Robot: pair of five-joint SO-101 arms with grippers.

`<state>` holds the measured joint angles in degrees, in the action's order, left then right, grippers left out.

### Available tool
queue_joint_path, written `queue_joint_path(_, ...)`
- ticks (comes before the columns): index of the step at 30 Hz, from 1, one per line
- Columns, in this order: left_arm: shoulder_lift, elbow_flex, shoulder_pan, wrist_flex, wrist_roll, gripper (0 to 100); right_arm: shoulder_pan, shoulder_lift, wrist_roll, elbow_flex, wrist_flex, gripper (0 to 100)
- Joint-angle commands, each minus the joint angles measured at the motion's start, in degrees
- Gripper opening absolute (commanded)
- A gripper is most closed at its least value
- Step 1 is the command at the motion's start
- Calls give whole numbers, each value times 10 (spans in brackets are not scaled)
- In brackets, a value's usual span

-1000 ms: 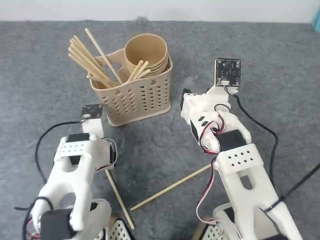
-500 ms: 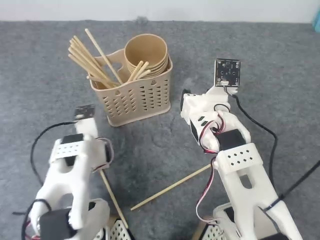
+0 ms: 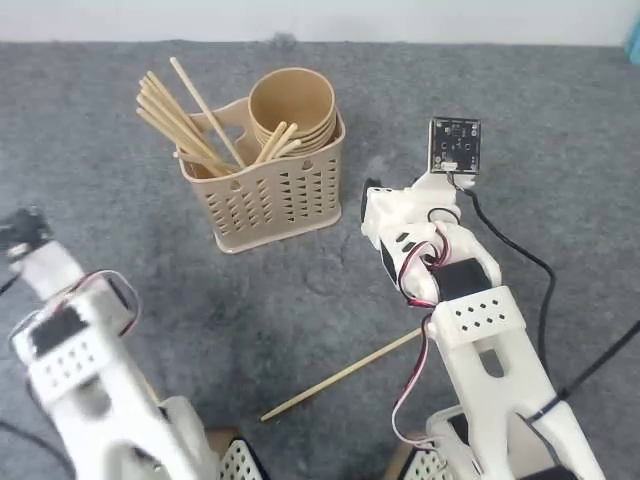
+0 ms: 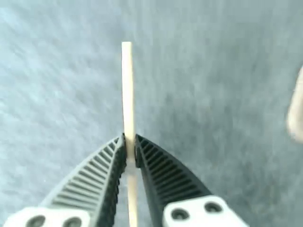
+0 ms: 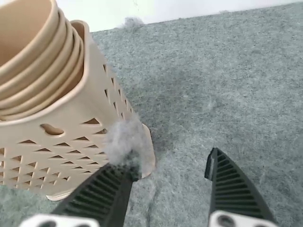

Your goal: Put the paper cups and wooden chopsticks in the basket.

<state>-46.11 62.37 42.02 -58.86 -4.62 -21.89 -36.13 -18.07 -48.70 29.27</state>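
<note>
Seen from above, the blurred left arm point(image 3: 75, 350) hides the left gripper point(image 4: 130, 139), whose fingers point(image 4: 102, 170) pinch a chopstick point(image 4: 127, 85). The arm has swung left since earlier. The right gripper point(image 5: 173, 163) gapes beside the basket point(image 5: 71, 137) holding paper cups point(image 5: 28, 56). A second chopstick point(image 3: 340, 378) lies on the bench point(image 3: 560, 120).

Grey felt table point(image 3: 560, 120): basket point(image 3: 270, 200) standing, one chopstick point(image 3: 340, 377) lying loose.

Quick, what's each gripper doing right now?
Left gripper: closed on a wooden chopstick.
Right gripper: open, holding nothing.
</note>
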Motion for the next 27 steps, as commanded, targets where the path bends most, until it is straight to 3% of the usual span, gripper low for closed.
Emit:
queue_joint_path(1,-212,-24,15,6,4,13,10,-3,9,8,-14,230)
queue_joint_path(7,-424,-92,-40,27,4,13,17,-3,6,8,-14,230)
queue_joint_path(12,-454,-104,-117,178,3,13,30,-3,5,8,-15,230)
queue_joint_path(19,-318,-126,-191,396,3,13,33,-2,8,7,-25,230)
queue_joint_path(24,-149,-233,-226,421,-1,13,34,-2,9,7,-26,230)
queue_joint_path(27,-64,-300,-248,421,-62,13,34,-2,9,7,-26,230)
